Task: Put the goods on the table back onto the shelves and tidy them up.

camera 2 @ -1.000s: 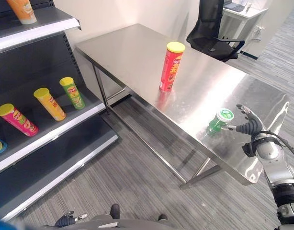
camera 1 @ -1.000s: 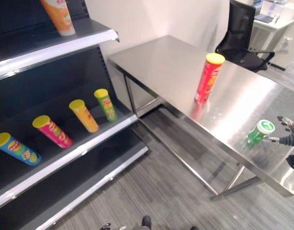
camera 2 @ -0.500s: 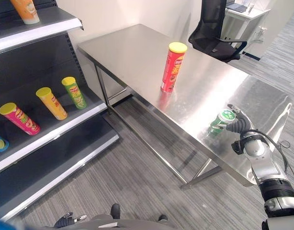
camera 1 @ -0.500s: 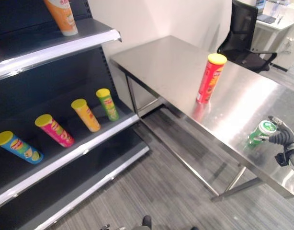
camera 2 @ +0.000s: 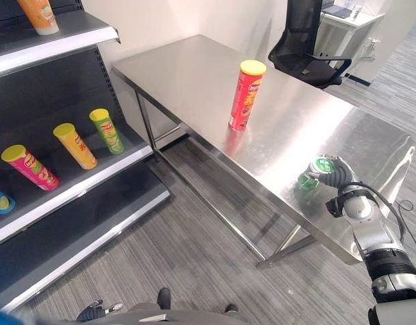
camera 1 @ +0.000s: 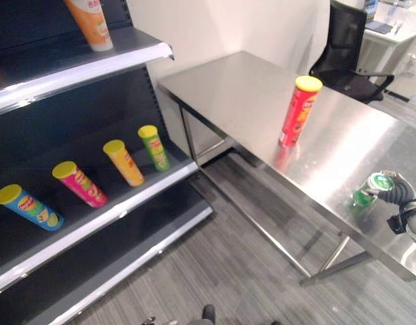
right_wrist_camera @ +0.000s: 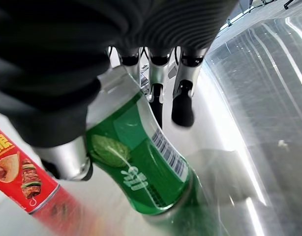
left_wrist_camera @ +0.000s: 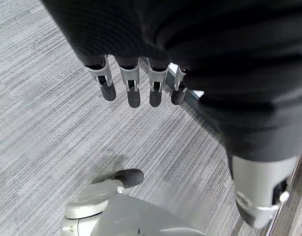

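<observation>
Right hand [camera 2: 339, 175] is at the near edge of the steel table [camera 2: 194, 74], closing round the green can [camera 2: 314, 171]. The right wrist view shows the can [right_wrist_camera: 141, 162] between the thumb and the fingers [right_wrist_camera: 183, 105]; its base rests on the table top and it leans a little. The fingers curve past the can's far side, so the hand is closing on the can.

The red can [camera 2: 246, 95] stands upright on the table, well beyond the right hand toward the middle of the top, apart from the green can.

Left hand [left_wrist_camera: 136, 88] hangs low over the grey floor [left_wrist_camera: 52, 123], fingers straight and relaxed, holding nothing.

Shelves [camera 1: 93, 227] stand far to the left of the right hand, across the floor gap from the table. On the middle shelf four cans stand upright in a row, apart from each other: blue can [camera 1: 26, 207], pink can [camera 1: 79, 183], yellow can [camera 1: 123, 162], light green can [camera 1: 154, 147]. An orange can [camera 1: 91, 24] stands on the upper shelf [camera 1: 79, 68].

A black chair [camera 2: 306, 37] sits beyond the table's far side.
</observation>
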